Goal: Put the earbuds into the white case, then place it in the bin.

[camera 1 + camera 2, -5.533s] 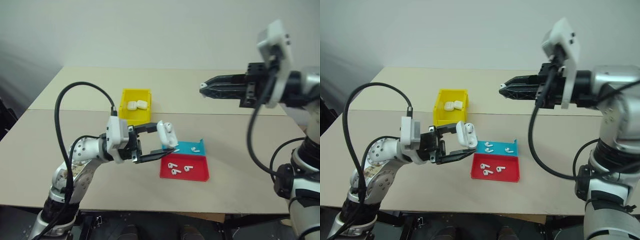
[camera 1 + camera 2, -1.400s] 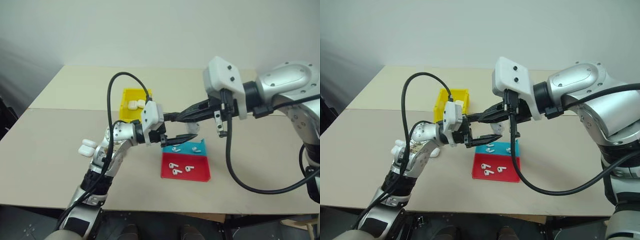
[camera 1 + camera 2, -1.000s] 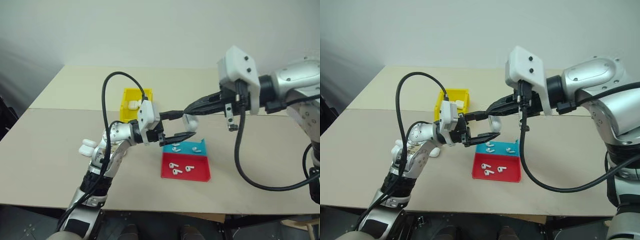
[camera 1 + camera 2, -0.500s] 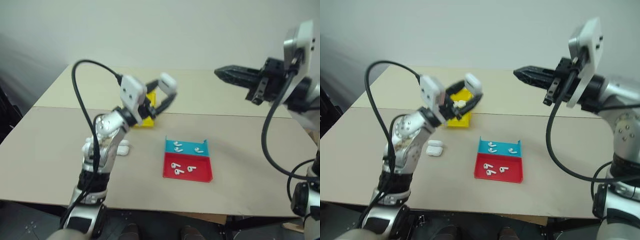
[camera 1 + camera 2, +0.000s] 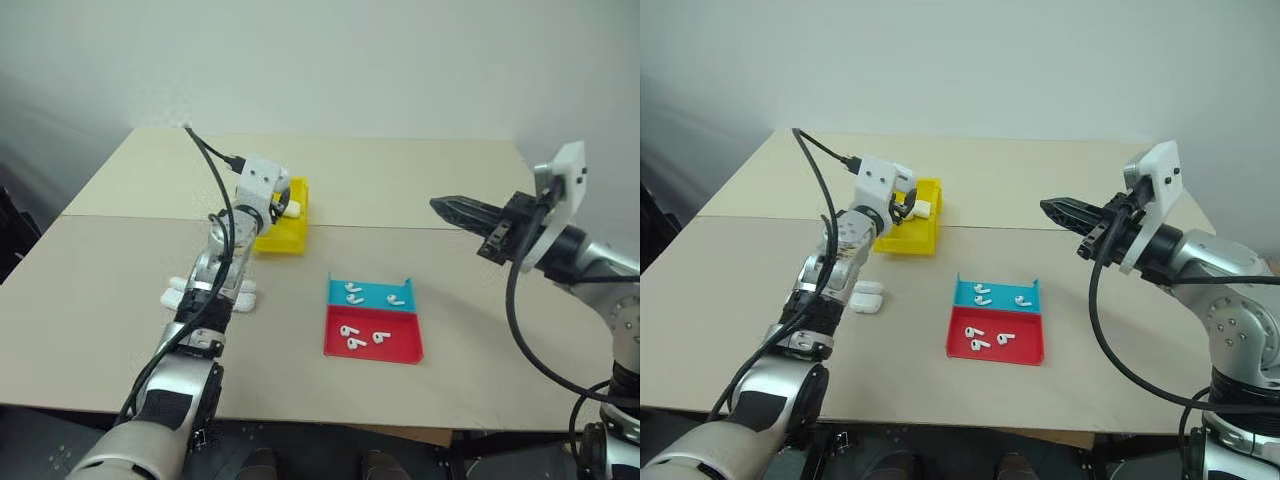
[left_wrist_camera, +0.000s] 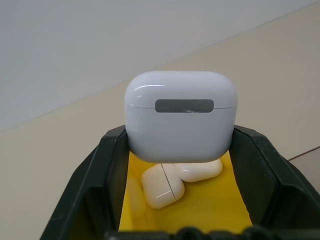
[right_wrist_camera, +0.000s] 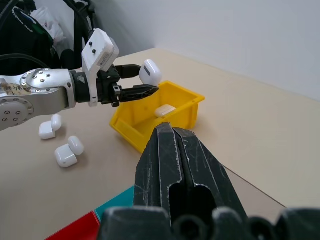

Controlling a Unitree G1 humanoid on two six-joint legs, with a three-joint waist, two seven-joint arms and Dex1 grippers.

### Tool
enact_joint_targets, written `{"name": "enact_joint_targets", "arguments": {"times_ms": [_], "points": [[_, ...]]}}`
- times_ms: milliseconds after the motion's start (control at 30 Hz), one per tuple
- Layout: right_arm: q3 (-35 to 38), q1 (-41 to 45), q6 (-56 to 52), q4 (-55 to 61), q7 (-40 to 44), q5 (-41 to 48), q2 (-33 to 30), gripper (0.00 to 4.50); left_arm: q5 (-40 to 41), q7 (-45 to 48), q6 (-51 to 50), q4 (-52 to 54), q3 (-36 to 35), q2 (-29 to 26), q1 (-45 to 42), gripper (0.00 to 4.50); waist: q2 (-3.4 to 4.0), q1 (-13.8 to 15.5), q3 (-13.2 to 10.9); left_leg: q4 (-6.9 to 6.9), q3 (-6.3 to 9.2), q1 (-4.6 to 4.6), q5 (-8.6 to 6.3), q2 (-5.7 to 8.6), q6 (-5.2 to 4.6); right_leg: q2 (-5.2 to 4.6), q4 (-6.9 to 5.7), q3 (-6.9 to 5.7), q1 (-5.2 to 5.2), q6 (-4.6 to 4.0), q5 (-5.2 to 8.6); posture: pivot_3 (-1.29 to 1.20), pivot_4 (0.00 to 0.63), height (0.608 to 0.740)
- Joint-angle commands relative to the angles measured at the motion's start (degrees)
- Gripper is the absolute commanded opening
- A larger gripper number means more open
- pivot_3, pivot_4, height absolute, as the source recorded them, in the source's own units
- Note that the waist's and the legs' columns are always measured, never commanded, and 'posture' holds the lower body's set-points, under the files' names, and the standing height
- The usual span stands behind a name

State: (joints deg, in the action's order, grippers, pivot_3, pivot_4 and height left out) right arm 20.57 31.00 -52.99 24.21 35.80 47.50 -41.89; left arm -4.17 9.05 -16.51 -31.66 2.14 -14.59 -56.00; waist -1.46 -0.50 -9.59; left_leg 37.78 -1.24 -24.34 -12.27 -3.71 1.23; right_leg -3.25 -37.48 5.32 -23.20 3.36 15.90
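One small glossy white rounded plastic case [image 6: 180, 116], lid shut, sits clamped between the two black fingers of the left gripper [image 7: 141, 81], held directly above the small bright yellow plastic bin with tall walls [image 7: 177, 107]. That vertical line-up is what the drop turns on: the bin's open mouth lies straight below the case, so parting the fingers should let it fall inside. The case's broad face looks back along the fingers, its hinge line level. The left arm is much the nearer to the bin; the right gripper [image 5: 1052, 210], fingers pressed together and holding nothing, hovers well to the right of the bin, above the table.

Inside the bin lie at least two more white cases [image 6: 176, 179], touching each other. To the right of the bin, nearer the robot, the shallow red-and-blue plastic tray [image 5: 396, 351] holds six tiny white earbuds [image 5: 349, 337], three in each colour half. Left of the bin, also nearer the robot, a few spare white cases [image 7: 65, 153] rest on the beige table [image 5: 90, 300].
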Motion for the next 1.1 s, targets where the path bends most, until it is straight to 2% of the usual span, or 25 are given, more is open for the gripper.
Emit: {"name": "enact_joint_targets", "arguments": {"times_ms": [33, 67, 100, 367, 467, 567, 700, 767, 867, 1100], "points": [[0.1, 0.0, 0.1, 2.7, -1.3, 0.8, -1.4, 0.0, -2.1, -1.7, 0.8, -4.3, 0.6, -0.4, -2.7, 4.05, 0.0, 0.0, 0.0, 0.0, 0.0, 0.0, 0.0, 0.0, 0.0, 0.0, 0.0, 0.0, 0.0, 0.0, 0.0, 0.0, 0.15, 0.74], [-0.1, -0.1, 0.1, 2.8, -1.5, 0.8, -1.5, 0.0, -2.4, -2.1, 1.4, -5.0, 0.6, -0.4, -2.8, 4.38, 0.0, -0.1, 0.0, -0.01, 0.0, 0.0, 0.0, 0.0, 0.0, 0.0, 0.0, 0.0, 0.0, 0.0, 0.0, 0.0, 0.15, 0.74], [-0.2, -0.2, 0.1, 2.9, -1.6, 1.0, -1.6, 0.0, -2.1, -1.7, 2.5, -4.9, 0.4, -0.4, -2.5, 4.45, 0.0, -0.2, 0.0, -0.01, 0.0, 0.01, 0.0, 0.0, 0.0, 0.0, 0.0, 0.0, 0.0, 0.0, 0.0, 0.0, 0.15, 0.74], [-1.2, -0.3, 0.4, 2.7, -1.8, 0.7, -3.0, 0.0, 5.2, -1.1, 6.1, 3.9, -5.6, 2.7, 1.2, 4.45, 0.0, -0.1, 0.0, -0.01, 0.0, -0.01, 0.0, 0.0, 0.01, -0.02, -0.01, 0.0, -0.01, 0.0, 0.0, 0.0, 0.15, 0.74], [-2.6, -1.9, 1.3, 3.0, 0.0, -1.4, -5.5, 0.0, 18.4, 10.5, 0.1, 13.9, -10.6, 2.6, 6.8, 4.45, 0.0, -0.2, 0.0, -0.01, -0.01, 0.0, 0.0, -0.01, 0.01, -0.02, -0.02, 0.01, 0.0, 0.0, 0.0, 0.0, 0.15, 0.74], [-1.7, -5.1, 1.7, 3.3, 2.9, -1.8, -8.6, 0.0, 23.2, 19.5, -2.9, 24.4, -10.0, -1.8, 13.6, 4.45, 0.01, -0.7, 0.0, -0.02, -0.03, 0.02, 0.01, -0.04, 0.02, 0.0, -0.03, 0.04, -0.03, 0.0, 0.01, 0.0, 0.15, 0.74], [1.8, -13.7, 5.0, 3.3, 11.7, -4.1, -15.8, 0.0, 29.9, 32.6, -5.9, 37.3, -10.7, -11.9, 23.4, 4.45, 0.02, -0.6, 0.0, -0.04, -0.04, 0.06, 0.02, -0.06, 0.04, 0.01, -0.03, 0.05, -0.01, 0.0, 0.01, 0.0, 0.15, 0.74], [5.9, -20.7, 10.5, 2.9, 19.6, -6.6, -18.6, 0.0, 33.8, 40.8, -6.5, 41.8, -13.1, -18.7, 29.2, 4.45, 0.02, -0.4, 0.0, -0.01, -0.06, 0.1, 0.02, -0.06, 0.04, -0.02, -0.03, 0.05, 0.04, 0.0, 0.01, 0.0, 0.15, 0.74], [13.5, -31.5, 23.5, 2.4, 33.7, -11.2, -19.5, 0.0, 37.3, 52.7, -4.9, 44.9, -16.3, -28.0, 37.5, 4.45, 0.04, -0.2, 0.0, -0.03, -0.08, 0.22, 0.01, -0.07, 0.04, -0.03, 0.05, 0.0, 0.2, 0.03, 0.03, 0.0, 0.15, 0.74], [21.9, -39.8, 40.1, -4.7, 46.9, -16.3, -18.7, 0.0, 39.2, 68.5, -1.7, 46.1, -23.0, -40.2, 51.4, 4.45, -0.04, -0.5, 0.0, -0.05, -0.17, 0.97, 0.0, -0.21, 0.06, -0.02, 0.37, -0.05, 0.98, 0.2, 0.16, 0.0, 0.15, 0.74]]}}
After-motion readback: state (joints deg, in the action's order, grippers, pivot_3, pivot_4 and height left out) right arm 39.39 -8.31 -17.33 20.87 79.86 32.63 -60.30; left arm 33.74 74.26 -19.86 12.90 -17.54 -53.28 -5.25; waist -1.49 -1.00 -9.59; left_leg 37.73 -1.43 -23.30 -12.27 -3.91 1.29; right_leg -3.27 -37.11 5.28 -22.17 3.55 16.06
